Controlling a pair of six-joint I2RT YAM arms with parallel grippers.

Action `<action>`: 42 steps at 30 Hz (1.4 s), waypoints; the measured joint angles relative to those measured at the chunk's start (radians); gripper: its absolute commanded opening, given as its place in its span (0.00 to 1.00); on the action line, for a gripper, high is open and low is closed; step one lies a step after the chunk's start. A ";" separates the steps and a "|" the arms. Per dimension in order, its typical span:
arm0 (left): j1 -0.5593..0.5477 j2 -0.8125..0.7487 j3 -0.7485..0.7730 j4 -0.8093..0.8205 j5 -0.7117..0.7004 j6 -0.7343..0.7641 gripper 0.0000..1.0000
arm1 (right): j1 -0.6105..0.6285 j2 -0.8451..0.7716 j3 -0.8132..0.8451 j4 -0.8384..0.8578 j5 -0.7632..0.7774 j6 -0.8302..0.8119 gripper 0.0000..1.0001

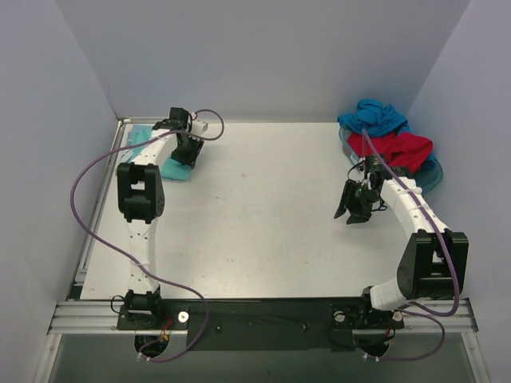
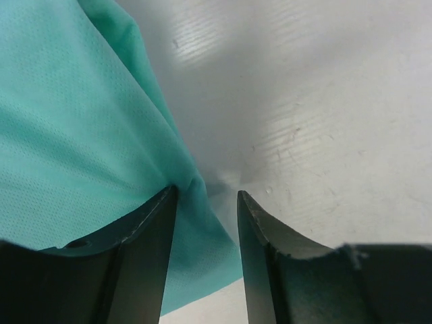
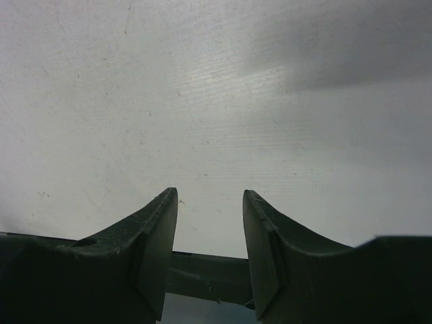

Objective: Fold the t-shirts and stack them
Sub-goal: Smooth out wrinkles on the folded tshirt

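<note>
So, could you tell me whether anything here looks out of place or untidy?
The red shirt and bright blue shirt lie crumpled in a heap over the blue tray at the far right corner, unfolded. An edge of the mint-green shirt lies bunched inside the open left hand. Nothing looks spilled or damaged.

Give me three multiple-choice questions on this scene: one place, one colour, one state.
1. Where does the mint-green shirt lie? A far right corner; B far left corner; C the middle.
2. What is piled far right? A a red shirt and a blue shirt; B two yellow shirts; C one white shirt.
3. The right claw is: A shut on cloth; B out of view; C open and empty.
Answers: 1 B, the top view shows it there; 2 A, both colours show there; 3 C, its gap holds nothing.
</note>
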 measured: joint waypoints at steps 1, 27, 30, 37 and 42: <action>0.000 -0.010 -0.011 -0.001 0.008 0.002 0.52 | 0.000 0.000 0.000 0.000 0.000 0.000 0.40; 0.022 -0.171 -0.235 0.026 0.003 0.021 0.00 | 0.000 0.000 0.000 0.000 0.002 -0.010 0.40; 0.022 -0.157 -0.233 0.039 -0.001 0.022 0.00 | 0.000 0.000 0.000 0.000 0.002 -0.010 0.40; 0.023 -0.164 -0.195 0.040 0.012 0.024 0.37 | 0.000 -0.016 0.000 0.000 0.011 -0.018 0.40; 0.026 -0.364 -0.336 0.095 0.113 0.014 0.57 | -0.003 -0.076 -0.024 0.038 0.018 -0.033 0.40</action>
